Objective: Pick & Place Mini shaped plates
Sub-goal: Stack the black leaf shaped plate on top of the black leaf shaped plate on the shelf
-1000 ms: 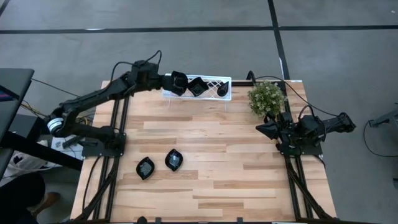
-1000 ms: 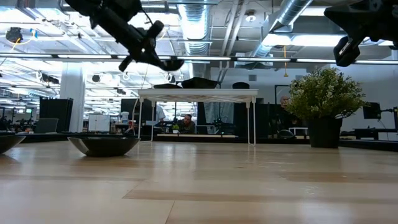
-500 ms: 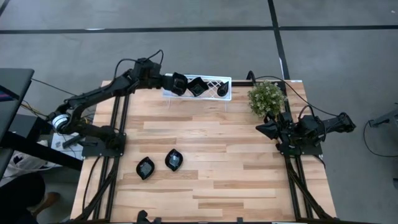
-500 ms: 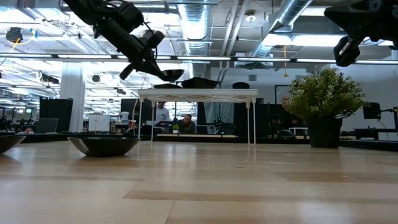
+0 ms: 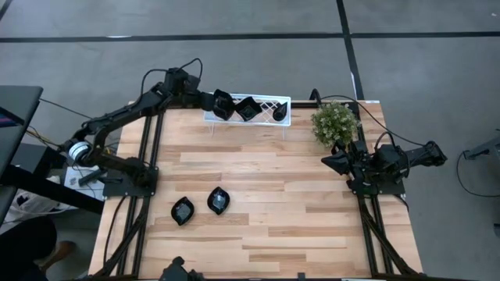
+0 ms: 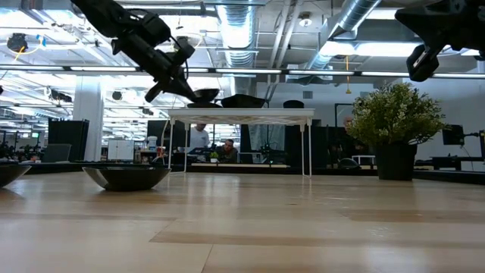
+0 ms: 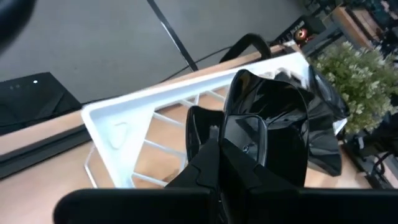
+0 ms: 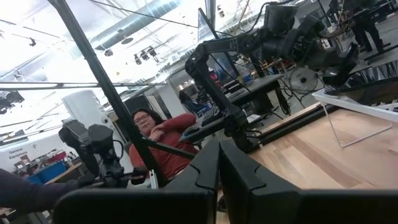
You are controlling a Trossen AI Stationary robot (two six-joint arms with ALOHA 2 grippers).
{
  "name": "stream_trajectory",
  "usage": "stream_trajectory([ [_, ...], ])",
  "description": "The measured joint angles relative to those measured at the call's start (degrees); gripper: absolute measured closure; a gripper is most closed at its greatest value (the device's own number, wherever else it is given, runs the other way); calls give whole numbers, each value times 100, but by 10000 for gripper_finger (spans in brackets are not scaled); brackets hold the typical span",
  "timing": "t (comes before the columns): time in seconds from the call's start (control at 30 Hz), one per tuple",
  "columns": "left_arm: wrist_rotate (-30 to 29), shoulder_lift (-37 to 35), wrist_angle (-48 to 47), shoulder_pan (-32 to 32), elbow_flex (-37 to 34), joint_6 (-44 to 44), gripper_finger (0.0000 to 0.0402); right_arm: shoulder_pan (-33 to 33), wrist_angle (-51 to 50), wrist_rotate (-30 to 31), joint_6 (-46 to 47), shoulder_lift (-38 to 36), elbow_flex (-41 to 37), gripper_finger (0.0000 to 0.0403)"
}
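High view: left claw point(image 5: 211, 101), pinching a black plate point(image 5: 223, 104), now farther back over the white rack point(image 5: 269, 104).

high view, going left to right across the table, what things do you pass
leaf-shaped plate → second plate beside it → left hand's plate at the white rack's left end → plate lying in the rack → green plant → right hand

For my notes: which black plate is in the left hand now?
The plate at the left end of the white rack; the left hand is shut on it. Another plate sits beside it, and two lie on the table.
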Motion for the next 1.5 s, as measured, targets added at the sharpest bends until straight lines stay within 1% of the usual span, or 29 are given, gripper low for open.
stream_trajectory([
  [0.27, 121, 248, 26, -48, 0, 16, 398, 0, -2, 0, 103, 0, 0, 396],
  [0.57, 115, 250, 31, -48, 0, 16, 398, 0, -2, 0, 103, 0, 0, 396],
  [1.0, -101, 248, -273, -42, 0, 11, 398, 0, -2, 0, 101, 0, 0, 396],
  [1.3, -112, 246, -271, -42, 0, 11, 398, 0, 0, 0, 101, 0, 0, 396],
  [1.5, -278, 244, -279, -42, 0, -45, 398, 0, 0, 0, 101, 0, 0, 396],
])
